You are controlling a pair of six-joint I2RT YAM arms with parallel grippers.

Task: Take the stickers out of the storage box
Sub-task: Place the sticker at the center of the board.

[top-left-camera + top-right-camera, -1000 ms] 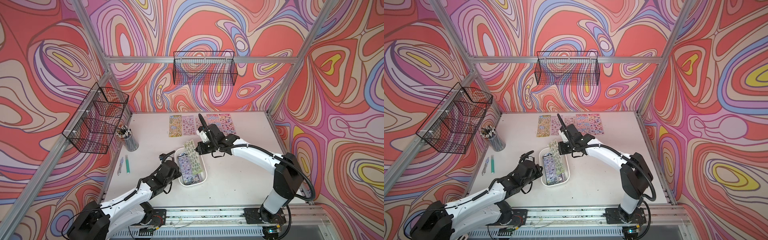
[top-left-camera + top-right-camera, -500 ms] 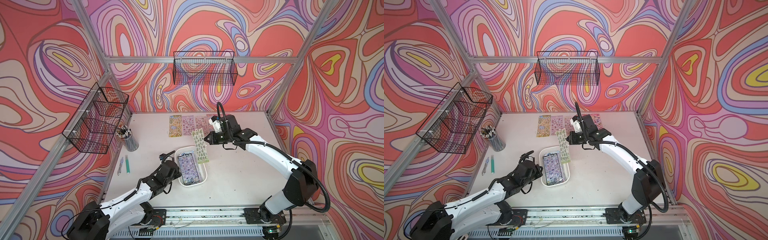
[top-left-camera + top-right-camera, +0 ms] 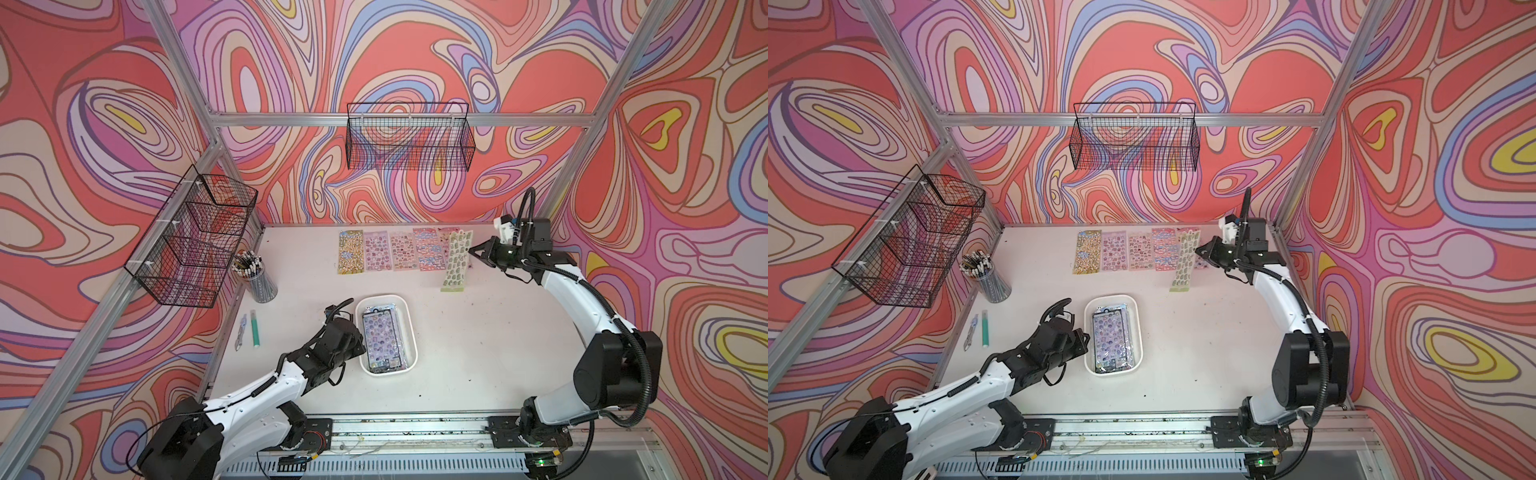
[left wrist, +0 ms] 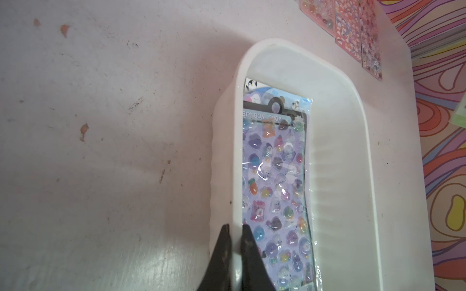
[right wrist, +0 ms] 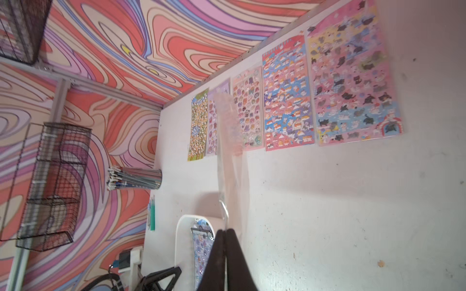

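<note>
The left gripper (image 4: 235, 233) is closed narrow on the long rim of the shallow white plastic storage box (image 3: 411, 332) on the frame's left side, one finger outside the wall and one inside. I judge this a steadying hold, so the light tray does not slide while sheets are drawn out. The box sits low in the centre of both top views. A stack of stickers lies in it, with a lilac, black-edged sheet (image 3: 380, 336) in glossy wrap on top.

The right gripper (image 3: 471, 250), in the upper right of the frame, is pinched shut on one long edge of a yellow-green sticker sheet (image 3: 457, 259). The sheet hangs tilted at the right end of a row of five pink, blue and yellow sheets (image 3: 399, 251) lying flat side by side along the table's far edge. It looks meant to extend that row. Whether its lower end touches the table I cannot tell.

The pale, scuffed tabletop (image 3: 478, 353) also carries a mesh cup of pencils (image 3: 257, 278) and a green pen (image 3: 254, 328) at the left. Two black wire baskets (image 3: 409, 141) hang on aluminium rails against swirling red, lilac and cream walls.
</note>
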